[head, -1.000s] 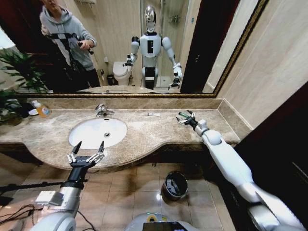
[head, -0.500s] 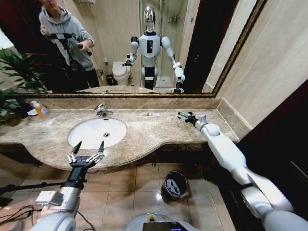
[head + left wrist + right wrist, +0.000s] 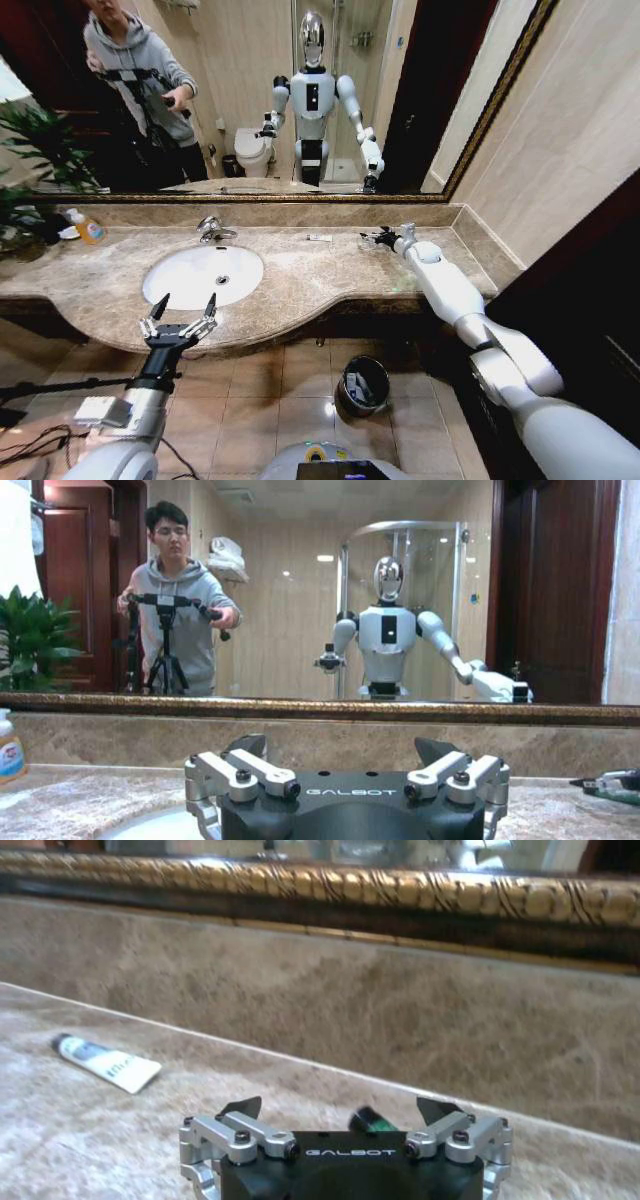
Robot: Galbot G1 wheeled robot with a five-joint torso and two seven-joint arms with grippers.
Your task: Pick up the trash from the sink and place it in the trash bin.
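The white oval sink (image 3: 170, 283) shows just its small drain in the basin. A short white tube (image 3: 319, 237) lies on the marble counter to the right of it, also seen as the white tube (image 3: 105, 1061) with a dark end. A tiny green tube (image 3: 372, 1122) lies on the counter between the fingertips of my right gripper (image 3: 340, 1111), which is open and low near the back wall (image 3: 378, 238). My left gripper (image 3: 182, 312) hangs open in front of the counter's front edge, empty, seen too in the left wrist view (image 3: 340, 747). The dark metal trash bin (image 3: 363, 385) stands on the floor below.
A chrome faucet (image 3: 212, 230) stands behind the basin. An orange-yellow bottle (image 3: 88, 228) and a plant (image 3: 30, 160) sit at the counter's left end. A gold-framed mirror (image 3: 300, 100) backs the counter. The wall (image 3: 560, 150) closes in on the right.
My right arm has swung in, carrying its gripper a little left and toward the back wall over the counter. The left arm has not moved.
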